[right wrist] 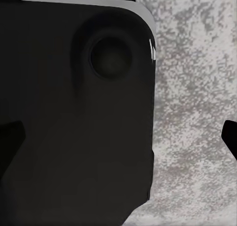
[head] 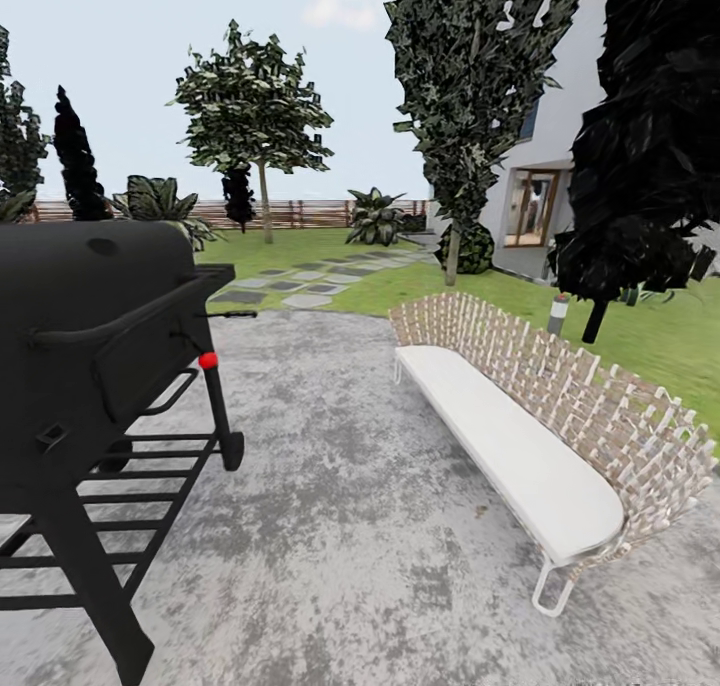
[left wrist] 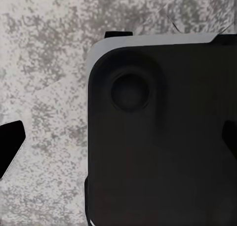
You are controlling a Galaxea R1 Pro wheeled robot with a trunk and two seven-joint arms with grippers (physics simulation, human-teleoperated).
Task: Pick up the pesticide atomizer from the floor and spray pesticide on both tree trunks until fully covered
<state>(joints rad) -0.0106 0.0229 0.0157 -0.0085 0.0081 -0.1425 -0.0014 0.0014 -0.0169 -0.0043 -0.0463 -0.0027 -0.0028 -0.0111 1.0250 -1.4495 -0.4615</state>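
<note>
Open paving (head: 330,486) runs between grill (head: 90,366) at left and bench (head: 520,436) at right, apparently clear through to the lawn (head: 300,241).

Leafy tree (head: 255,116) upright on distant, possibly fenced, lawn (head: 300,241).

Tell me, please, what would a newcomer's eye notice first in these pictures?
Probably the big black barbecue grill at near left on the grey paved patio. Next, the long woven bench with its white cushion at right. Beyond them lies the green lawn, where a leafy tree stands before the wooden fence.
</note>
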